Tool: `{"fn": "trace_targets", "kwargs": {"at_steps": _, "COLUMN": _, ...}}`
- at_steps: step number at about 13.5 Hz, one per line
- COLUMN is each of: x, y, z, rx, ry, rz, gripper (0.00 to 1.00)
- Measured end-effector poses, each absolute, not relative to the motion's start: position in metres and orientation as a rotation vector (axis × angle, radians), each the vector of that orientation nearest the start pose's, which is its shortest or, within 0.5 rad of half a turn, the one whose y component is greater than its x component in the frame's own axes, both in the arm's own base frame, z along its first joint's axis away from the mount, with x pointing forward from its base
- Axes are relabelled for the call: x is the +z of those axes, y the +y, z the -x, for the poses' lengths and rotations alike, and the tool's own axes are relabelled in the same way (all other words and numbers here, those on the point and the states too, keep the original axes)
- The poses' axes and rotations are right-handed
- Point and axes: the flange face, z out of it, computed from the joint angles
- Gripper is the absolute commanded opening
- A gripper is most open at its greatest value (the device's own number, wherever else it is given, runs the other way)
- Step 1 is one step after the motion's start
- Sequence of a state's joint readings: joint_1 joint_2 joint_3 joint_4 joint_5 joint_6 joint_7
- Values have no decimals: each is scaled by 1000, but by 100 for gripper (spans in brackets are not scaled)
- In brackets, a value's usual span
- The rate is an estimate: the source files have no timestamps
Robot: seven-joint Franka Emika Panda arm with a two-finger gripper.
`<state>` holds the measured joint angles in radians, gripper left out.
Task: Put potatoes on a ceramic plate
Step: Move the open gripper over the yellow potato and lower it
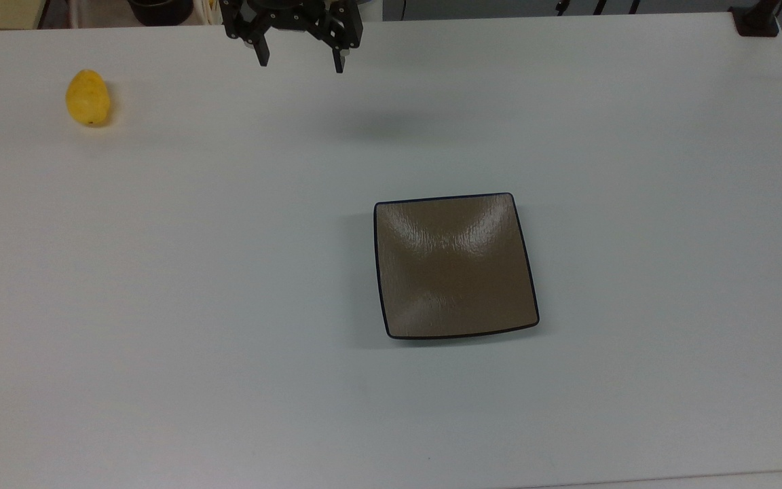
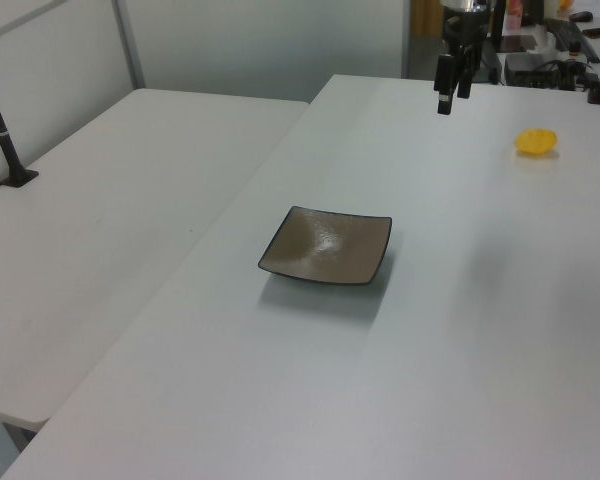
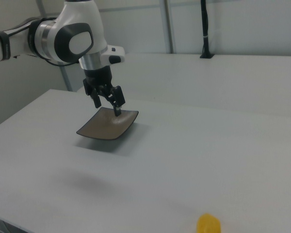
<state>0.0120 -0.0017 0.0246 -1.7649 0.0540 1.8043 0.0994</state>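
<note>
Top view, pincer (image 1: pixel 301 62) base cropped, fingers spread, potato (image 1: pixel 88 98) distant

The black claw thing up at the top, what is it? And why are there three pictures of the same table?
That claw is the gripper of a robot arm, a white machine that bends rather like your own arm. Its two jaws work like pinching fingers. Right now they stand open and hold nothing, hanging in the air above the table.

The three pictures show one moment, taken by three cameras. The top view looks straight down. The left view and the right view look across the table from opposite sides, so things swap places between them.

Two things lie on the white table. One is a small yellow potato, far from the gripper, near the top view's left edge. The other is a square brown plate in the middle, with nothing on it. The potato has not been picked up.
</note>
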Motion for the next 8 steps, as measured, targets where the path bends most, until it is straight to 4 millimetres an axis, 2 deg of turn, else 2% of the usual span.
{"fn": "trace_targets", "kwargs": {"at_steps": 3, "x": 555, "y": 19, "z": -566, "rx": -68, "ry": -2, "rz": 3126, "gripper": 100}}
{"fn": "trace_targets", "kwargs": {"at_steps": 4, "x": 556, "y": 8, "z": -566, "rx": -72, "ry": -57, "rz": 3132, "gripper": 100}}
{"fn": "trace_targets", "kwargs": {"at_steps": 5, "x": 557, "y": -8, "z": -566, "rx": -74, "ry": -104, "rz": 3141, "gripper": 100}}
{"fn": "trace_targets", "kwargs": {"at_steps": 8, "x": 557, "y": -72, "z": -561, "rx": -51, "ry": -178, "rz": 3232, "gripper": 100}}
